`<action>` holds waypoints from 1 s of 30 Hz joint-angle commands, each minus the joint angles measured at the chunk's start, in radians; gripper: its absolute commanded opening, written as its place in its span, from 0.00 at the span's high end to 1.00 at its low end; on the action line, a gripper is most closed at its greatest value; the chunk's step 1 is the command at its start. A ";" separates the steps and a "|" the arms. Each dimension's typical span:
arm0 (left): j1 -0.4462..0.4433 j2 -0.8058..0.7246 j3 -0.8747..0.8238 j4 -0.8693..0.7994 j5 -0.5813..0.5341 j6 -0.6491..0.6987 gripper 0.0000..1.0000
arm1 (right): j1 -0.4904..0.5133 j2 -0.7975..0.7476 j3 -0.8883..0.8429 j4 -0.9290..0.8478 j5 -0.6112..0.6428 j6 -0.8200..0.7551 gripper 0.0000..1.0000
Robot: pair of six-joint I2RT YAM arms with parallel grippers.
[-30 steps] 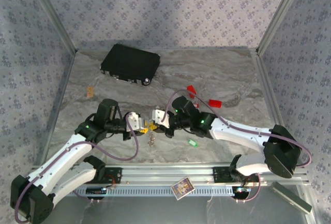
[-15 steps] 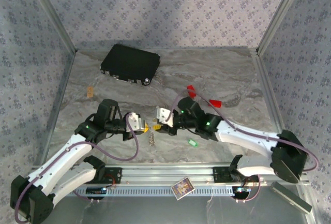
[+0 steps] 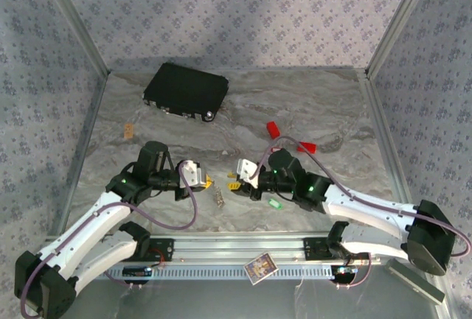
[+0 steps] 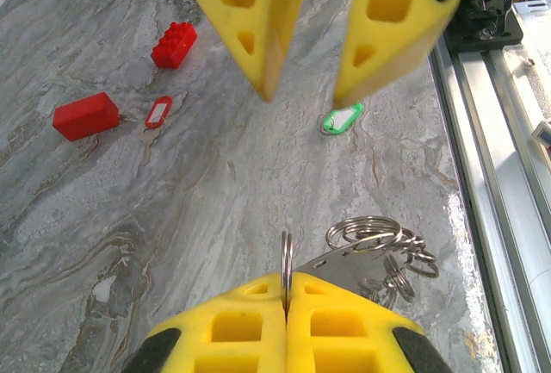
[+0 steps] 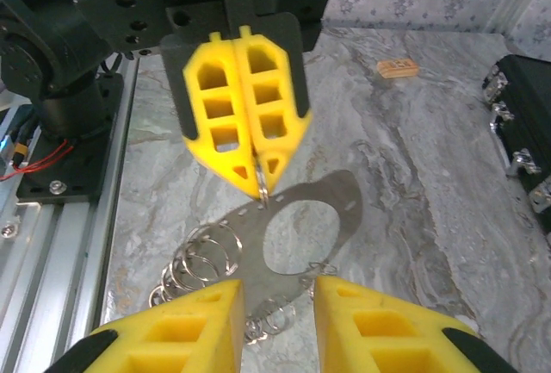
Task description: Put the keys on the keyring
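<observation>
The keyring (image 5: 349,209) is a flat grey metal plate with an oval hole and several silvery split rings (image 4: 370,231). My left gripper (image 4: 286,282) is shut on one split ring, held edge-on at the plate's rim. From above, the keyring (image 3: 218,198) sits just below the left gripper (image 3: 207,182). My right gripper (image 5: 277,291) is open and empty, facing the left gripper (image 5: 260,179) across the plate. The green key (image 4: 342,119) lies on the table below the right gripper (image 4: 265,89). The red key (image 4: 157,112) lies beside two red blocks.
Two red blocks (image 3: 273,129) (image 3: 306,146) lie right of centre. A black case (image 3: 184,90) sits at the back left, a small wooden piece (image 3: 129,129) near the left wall. The aluminium rail (image 3: 243,247) with a card (image 3: 259,266) runs along the front.
My right gripper has opened and drawn back to the right, away from the left gripper. The left gripper has closed fully on the ring and stayed in place.
</observation>
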 commanded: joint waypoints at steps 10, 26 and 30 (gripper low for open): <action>-0.010 -0.004 0.114 -0.049 -0.134 -0.466 1.00 | 0.148 0.158 0.049 0.167 0.081 0.059 0.74; -0.026 0.191 0.443 -0.388 -0.524 -1.501 1.00 | 0.133 0.315 0.021 0.466 0.306 0.095 0.73; -0.029 0.276 0.525 -0.470 -0.514 -1.718 1.00 | 0.127 0.246 -0.022 0.415 0.298 0.039 0.73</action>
